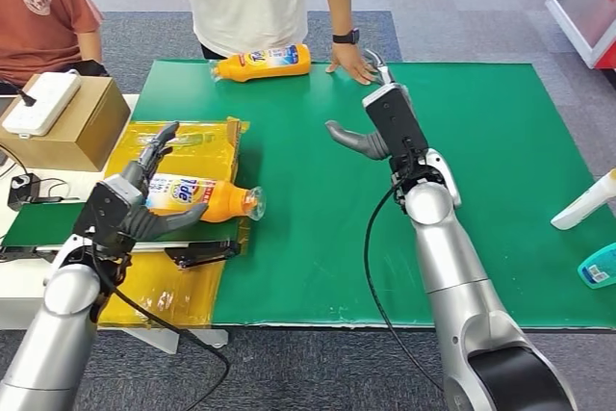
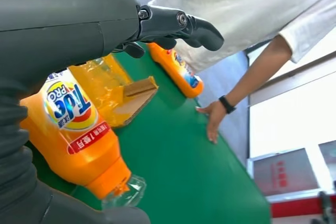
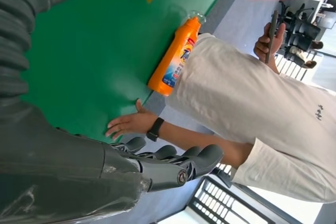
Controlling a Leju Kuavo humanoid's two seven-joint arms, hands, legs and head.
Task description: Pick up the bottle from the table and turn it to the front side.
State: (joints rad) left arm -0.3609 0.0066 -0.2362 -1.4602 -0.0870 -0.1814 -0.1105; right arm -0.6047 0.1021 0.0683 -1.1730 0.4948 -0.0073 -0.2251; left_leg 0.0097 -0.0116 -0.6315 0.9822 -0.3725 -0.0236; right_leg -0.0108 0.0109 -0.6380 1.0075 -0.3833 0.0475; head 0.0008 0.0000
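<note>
An orange Tide bottle (image 1: 207, 197) lies on its side over the yellow-wrapped box (image 1: 182, 146), label up, clear cap (image 1: 254, 202) pointing right. My left hand (image 1: 138, 201) surrounds its base: the thumb (image 1: 174, 221) runs under it and the fingers (image 2: 178, 24) stretch straight above without touching the bottle (image 2: 75, 129). A second orange bottle (image 1: 265, 62) lies at the green mat's far edge (image 3: 174, 59). My right hand (image 1: 367, 137) hovers open over the mat's middle, fingers (image 3: 178, 163) extended, holding nothing.
A person in a white shirt stands behind the table, one hand (image 1: 352, 60) flat on the green mat (image 1: 327, 257) just beyond my right hand. A cardboard box (image 1: 72, 132) stands at left. A white bottle (image 1: 584, 201) and a teal item (image 1: 600, 267) lie at the right edge.
</note>
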